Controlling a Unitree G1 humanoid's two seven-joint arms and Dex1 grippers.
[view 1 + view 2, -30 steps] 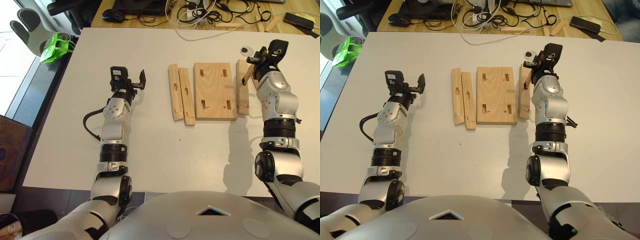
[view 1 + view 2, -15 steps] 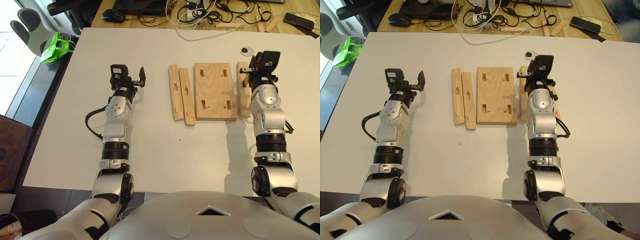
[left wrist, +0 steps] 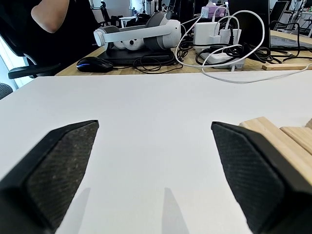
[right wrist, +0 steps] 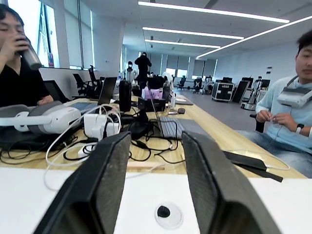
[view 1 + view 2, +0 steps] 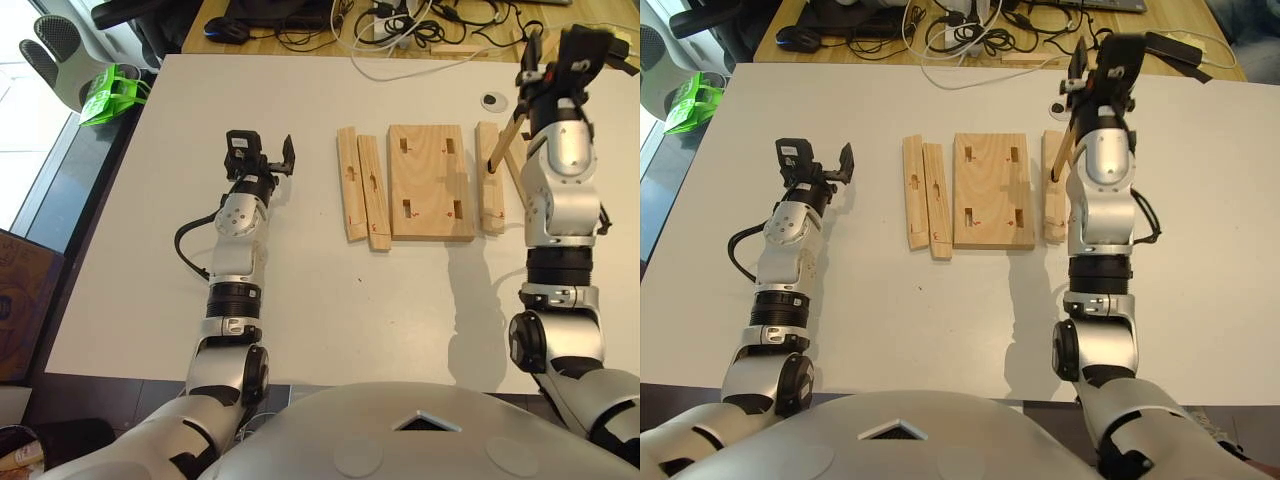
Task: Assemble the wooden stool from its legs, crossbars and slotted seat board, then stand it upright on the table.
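One joint is showing; by my judgement, every other fitting step is remaining. On the matte white table (image 5: pixel 330 300), the slotted seat board (image 5: pixel 430 180) is lying flat. It is pale, smooth-planed wood with four rectangular slots. Two notched slats (image 5: pixel 362 195) are lying just beside it on the left and another slat (image 5: pixel 489 195) on the right. The left end effector (image 5: pixel 262 148) is hovering released and empty. Farthest off, the right end effector (image 5: pixel 555 60) is opening, empty, above a slim crossbar (image 5: pixel 503 135), tilted, with its lower end at the right slat.

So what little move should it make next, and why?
Probably move the empty right tool away from the slanted stick towards the next part, since the stick's lower end already seems to sit in the leg beside the seat board.
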